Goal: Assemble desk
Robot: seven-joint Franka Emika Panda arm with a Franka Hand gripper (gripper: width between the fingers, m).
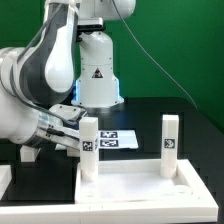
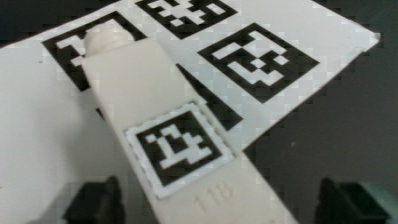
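The desk's white top panel [image 1: 130, 192] lies flat at the front of the table. Two white leg posts with tags stand upright on it, one on the exterior view's left [image 1: 89, 150] and one on the right [image 1: 170, 146]. My gripper [image 1: 78, 139] reaches in from the left, level with the left post's upper half. In the wrist view a third leg post [image 2: 169, 130] lies between my two dark fingers [image 2: 93, 198], with a gap on each side. The gripper [image 2: 222, 198] is open around the post.
The marker board [image 1: 121, 141] lies on the black table behind the posts and also shows in the wrist view [image 2: 249, 55]. The arm's white base [image 1: 97, 70] stands at the back. Another white part [image 1: 5, 182] sits at the left edge.
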